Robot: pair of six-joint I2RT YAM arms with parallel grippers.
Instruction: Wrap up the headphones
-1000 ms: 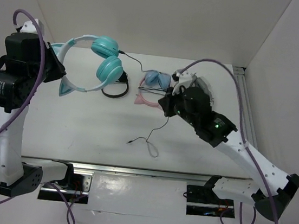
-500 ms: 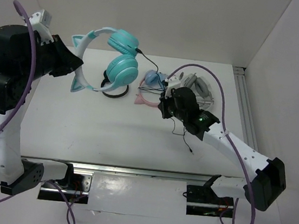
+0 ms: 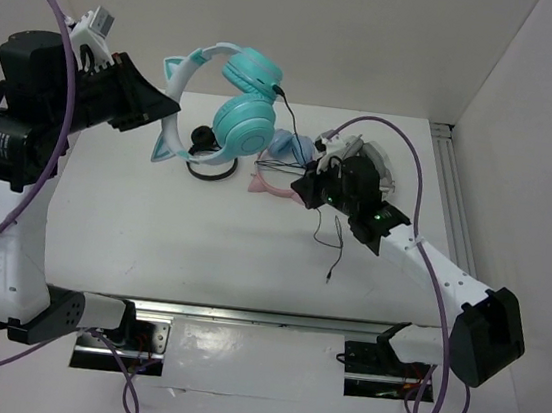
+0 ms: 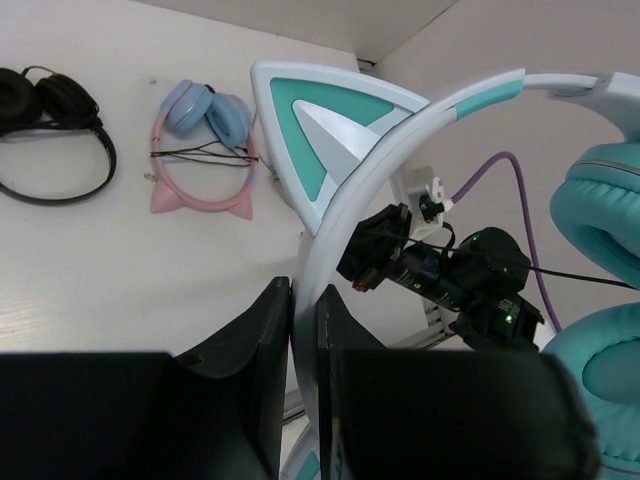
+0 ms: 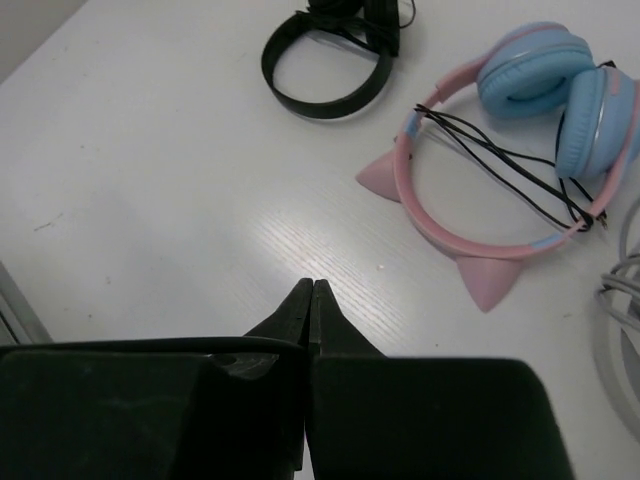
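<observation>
Nearest the arms, the loose end of the black cable [image 3: 336,262] hangs over the middle of the surface [image 3: 151,242], a little toward the near edge, its plug close to the white top; whether it touches cannot be told. It drops from the right gripper [image 5: 311,290], whose fingers are pressed together. The wrist view shows the cord running in to them, and from above the cable runs straight to them, so it is most likely pinched there. Pinned like this, the cable has a fixed point to be wound from and cannot trail freely.

Just beyond the right gripper, the pink cat-ear headphones [image 5: 530,70] lie flat with their own cord already looped across the band. The black headphones [image 5: 320,112] lie to the left of them. Neither is touched. A grey-white pair [image 3: 380,162] sits toward the far right corner, mostly hidden by the right arm.

Farthest and highest are the teal headphones [image 3: 244,122], raised clear of the surface near the far edge, left of centre. The left gripper [image 4: 305,295] is clamped narrowly on the pale headband [image 4: 420,120] just below one cat ear [image 4: 325,115], and the cups hang free on the right. Holding the band rather than a cup leaves the cups and the cable socket unobstructed. Lifting the set puts the cable in open air between the two arms, ready for looping.
</observation>
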